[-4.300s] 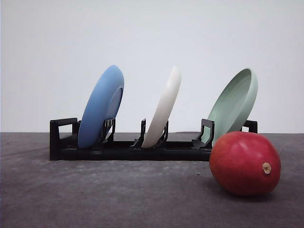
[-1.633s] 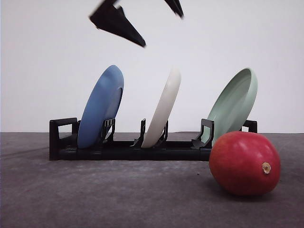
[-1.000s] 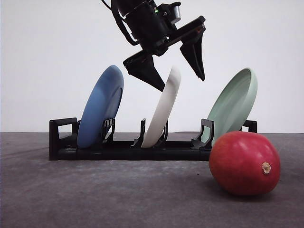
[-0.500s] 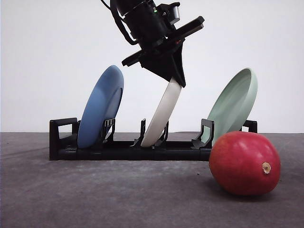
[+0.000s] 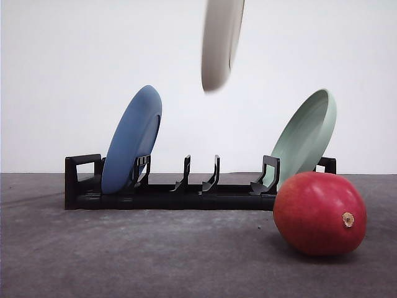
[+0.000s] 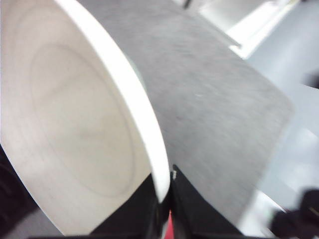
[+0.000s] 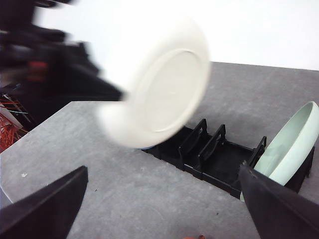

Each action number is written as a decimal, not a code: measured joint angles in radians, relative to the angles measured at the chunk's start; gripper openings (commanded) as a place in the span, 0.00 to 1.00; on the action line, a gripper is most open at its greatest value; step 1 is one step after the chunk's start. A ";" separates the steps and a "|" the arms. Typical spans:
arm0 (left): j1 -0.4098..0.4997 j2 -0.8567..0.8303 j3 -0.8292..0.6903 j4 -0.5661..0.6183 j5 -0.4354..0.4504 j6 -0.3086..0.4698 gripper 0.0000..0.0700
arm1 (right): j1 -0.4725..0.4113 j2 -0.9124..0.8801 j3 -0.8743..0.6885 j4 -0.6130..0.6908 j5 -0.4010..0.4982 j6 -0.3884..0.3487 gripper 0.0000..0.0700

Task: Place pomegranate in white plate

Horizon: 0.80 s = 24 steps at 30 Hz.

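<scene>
The pomegranate (image 5: 319, 213), deep red with a tan stem scar, lies on the dark table at the front right, just in front of the rack's right end. The white plate (image 5: 222, 43) hangs edge-on in the air, high above the rack's empty middle slots. In the left wrist view my left gripper (image 6: 164, 193) is shut on the rim of the white plate (image 6: 75, 129). My right gripper (image 7: 163, 172) is open, its fingers (image 7: 47, 206) spread wide and holding nothing. It faces the rack and the lifted white plate (image 7: 159, 94).
The black rack (image 5: 173, 194) runs across the table. It holds a blue plate (image 5: 131, 139) leaning at the left and a pale green plate (image 5: 305, 136) leaning at the right. The left arm (image 7: 50, 69) is a dark blur to the left of the lifted plate.
The left gripper closed on the white plate's rim and has pulled it up out of the rack; the middle slots now stand empty. The pomegranate has not moved.
</scene>
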<state>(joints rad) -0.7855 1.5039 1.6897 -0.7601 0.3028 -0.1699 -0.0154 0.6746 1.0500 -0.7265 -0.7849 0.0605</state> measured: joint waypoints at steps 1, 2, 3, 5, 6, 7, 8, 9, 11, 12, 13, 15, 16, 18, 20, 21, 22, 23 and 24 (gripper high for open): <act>-0.014 -0.029 0.000 -0.035 0.001 0.000 0.00 | 0.000 0.000 0.000 0.000 0.000 0.000 0.88; -0.028 -0.056 0.000 -0.074 0.002 0.001 0.00 | 0.000 0.000 0.000 0.000 0.000 0.000 0.88; -0.040 -0.081 0.000 -0.119 0.000 0.002 0.00 | 0.000 0.000 0.000 -0.001 0.000 0.001 0.88; -0.071 -0.132 0.000 -0.224 -0.026 0.008 0.00 | 0.000 0.000 0.000 -0.003 0.000 0.003 0.88; -0.088 -0.152 0.000 -0.279 -0.056 0.011 0.00 | 0.000 0.000 0.000 -0.004 0.000 0.005 0.88; -0.110 -0.171 0.000 -0.345 -0.100 0.013 0.00 | 0.000 0.000 0.000 -0.004 0.000 0.007 0.88; -0.131 -0.182 0.000 -0.399 -0.142 0.014 0.00 | 0.000 0.000 0.000 -0.005 0.000 0.007 0.88; -0.154 -0.187 0.000 -0.453 -0.190 0.016 0.00 | 0.000 0.000 0.000 -0.005 0.000 0.007 0.88; -0.203 -0.186 -0.002 -0.548 -0.301 0.016 0.00 | 0.000 0.000 0.000 -0.006 0.000 0.008 0.88; -0.227 -0.182 -0.009 -0.578 -0.354 0.016 0.00 | 0.000 0.000 0.000 -0.006 0.000 0.008 0.88; -0.252 -0.177 -0.021 -0.599 -0.411 0.012 0.00 | 0.000 0.000 0.000 -0.006 0.000 0.007 0.88; -0.290 -0.169 -0.049 -0.604 -0.490 -0.005 0.00 | 0.000 0.000 0.000 -0.006 0.000 0.008 0.88; -0.308 -0.163 -0.068 -0.598 -0.517 -0.015 0.00 | 0.000 0.000 0.000 -0.006 0.000 0.008 0.88; -0.334 -0.155 -0.109 -0.587 -0.529 -0.035 0.00 | 0.000 0.000 0.000 -0.006 0.000 0.008 0.88; -0.359 -0.140 -0.153 -0.580 -0.534 -0.052 0.00 | 0.000 0.000 0.000 -0.006 0.000 0.008 0.88; -0.370 -0.129 -0.178 -0.576 -0.537 -0.059 0.00 | 0.000 0.000 0.000 -0.006 0.000 0.008 0.88; -0.384 -0.112 -0.207 -0.566 -0.543 -0.065 0.00 | 0.000 0.000 0.000 -0.006 0.000 0.008 0.88; -0.396 -0.095 -0.234 -0.548 -0.552 -0.069 0.00 | 0.000 0.000 0.000 -0.006 0.000 0.008 0.88; -0.408 -0.076 -0.263 -0.526 -0.564 -0.071 0.00 | 0.000 0.000 0.000 -0.006 0.000 0.008 0.88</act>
<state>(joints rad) -1.1935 1.4283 1.4270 -1.2860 -0.2615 -0.2413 -0.0154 0.6746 1.0500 -0.7326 -0.7849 0.0681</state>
